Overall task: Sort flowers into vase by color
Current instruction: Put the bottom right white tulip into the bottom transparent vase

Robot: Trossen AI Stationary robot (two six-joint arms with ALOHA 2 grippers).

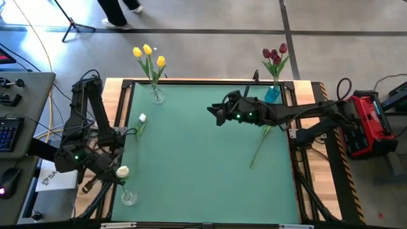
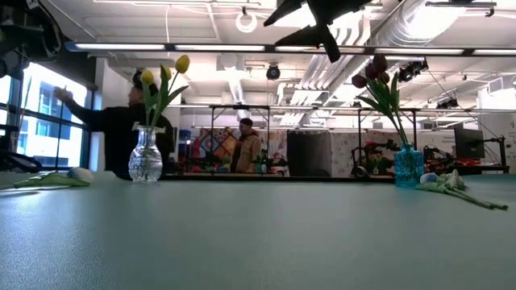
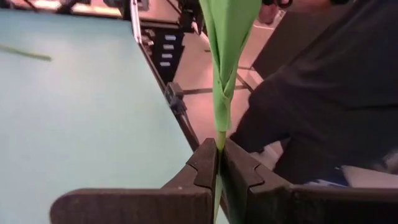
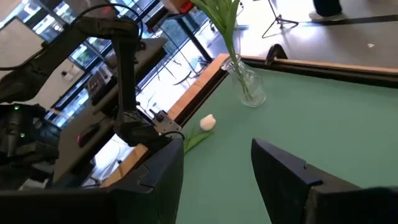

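Yellow tulips (image 1: 147, 52) stand in a clear vase (image 1: 156, 95) at the far left. Dark red tulips (image 1: 275, 55) stand in a blue vase (image 1: 273, 94) at the far right. A second clear vase (image 1: 129, 198) stands at the near left. One white tulip (image 1: 141, 119) lies on the table by the left edge. Another flower lies at the right, its stem (image 1: 261, 145) running under my right arm. My left gripper (image 3: 219, 149) is shut on a green stem over the table's near left; a white head (image 1: 122, 171) shows beside it. My right gripper (image 1: 213, 113) hangs open above the far middle. My left gripper pinches the thin green stem (image 3: 219, 138) between its two fingertips, just below a folded leaf (image 3: 227, 56). The fingers lie across the stem, which runs on past them on both sides. The flower's head lies outside the wrist view.
A dark frame and wooden rim (image 1: 210, 81) border the green table. A desk with a keyboard (image 1: 9, 130) stands to the left and a red device (image 1: 369, 124) to the right. People (image 2: 246, 149) stand in the room beyond the far edge.
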